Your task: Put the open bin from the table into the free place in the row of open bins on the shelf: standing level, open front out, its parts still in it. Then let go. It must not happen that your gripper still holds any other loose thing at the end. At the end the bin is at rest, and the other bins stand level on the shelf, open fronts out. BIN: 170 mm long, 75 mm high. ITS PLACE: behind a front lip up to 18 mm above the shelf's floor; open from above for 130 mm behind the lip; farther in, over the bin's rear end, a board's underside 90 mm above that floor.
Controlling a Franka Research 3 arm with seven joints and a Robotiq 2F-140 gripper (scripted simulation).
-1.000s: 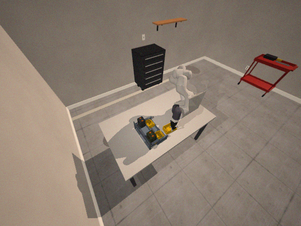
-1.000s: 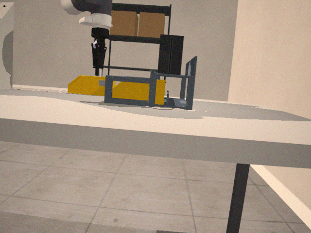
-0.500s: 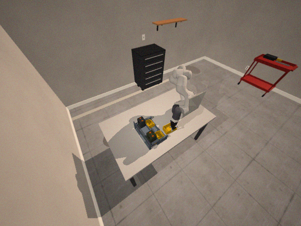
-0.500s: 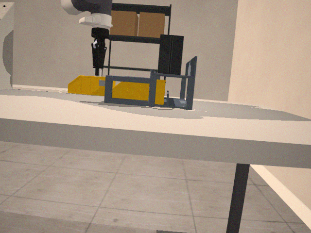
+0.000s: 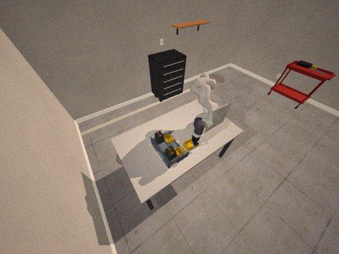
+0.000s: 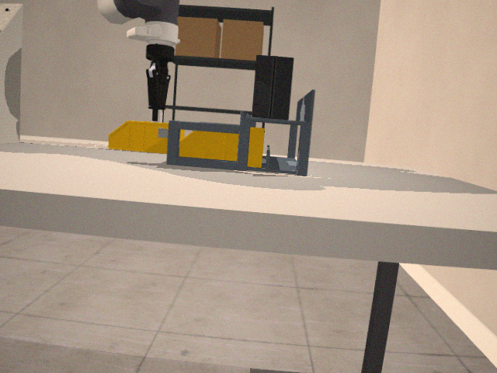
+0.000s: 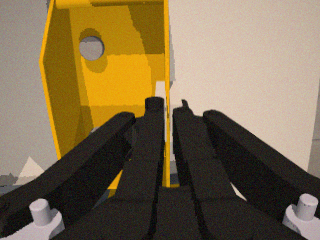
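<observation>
The yellow open bin (image 5: 190, 144) stands on the white table just to the right of the grey shelf (image 5: 168, 150); it also shows in the side view (image 6: 138, 137) and the wrist view (image 7: 107, 74). A pale round part (image 7: 91, 47) lies inside it. My gripper (image 7: 166, 95) points straight down over the bin's right side wall, one finger inside and one outside, shut on that thin wall. It also shows in the overhead view (image 5: 195, 142) and the side view (image 6: 157, 116). Two yellow bins (image 5: 169, 138) (image 5: 179, 151) stand on the shelf with a gap (image 5: 174, 145) between them.
Two dark boxes (image 5: 159, 135) (image 5: 170, 153) sit on the shelf's upper board behind the bins. The arm's base and a grey panel (image 5: 220, 115) stand at the table's far side. The table's front edge (image 5: 216, 148) runs close to the bin.
</observation>
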